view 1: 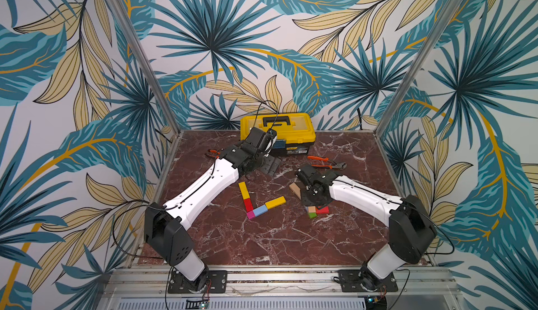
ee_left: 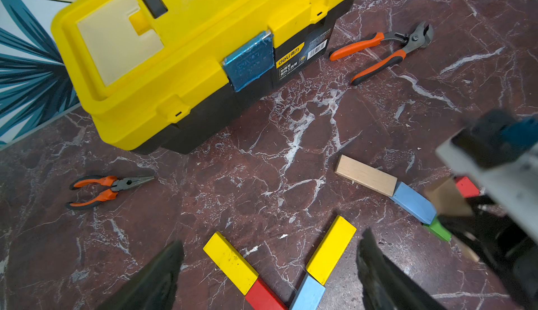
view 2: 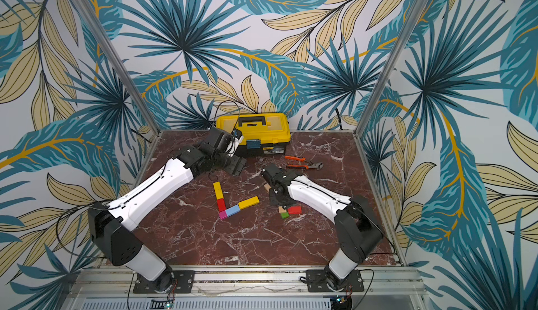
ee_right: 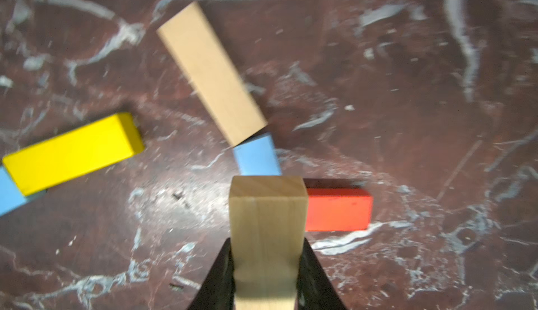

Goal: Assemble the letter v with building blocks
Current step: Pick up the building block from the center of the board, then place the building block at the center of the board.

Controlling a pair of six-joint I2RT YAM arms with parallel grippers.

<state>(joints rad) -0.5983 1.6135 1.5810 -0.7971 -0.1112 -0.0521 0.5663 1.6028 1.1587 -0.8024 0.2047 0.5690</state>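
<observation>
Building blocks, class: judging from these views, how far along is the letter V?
Done: one V lies finished, its arms meeting at the magenta cube. In hand: the right arm's jaws are shut on a tan bar. Still to do: a second V looks incomplete; that bar probably goes beyond the red block, opposite the lying tan bar.

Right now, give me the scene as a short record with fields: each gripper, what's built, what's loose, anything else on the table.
left gripper: open, holding nothing
right gripper: shut on a tan bar
built: coloured V lying flat, yellow, red, pink, blue, yellow
loose: other tan bar end to end with blue block; red block and green cube close by
other things: yellow toolbox, pliers, second pliers
</observation>
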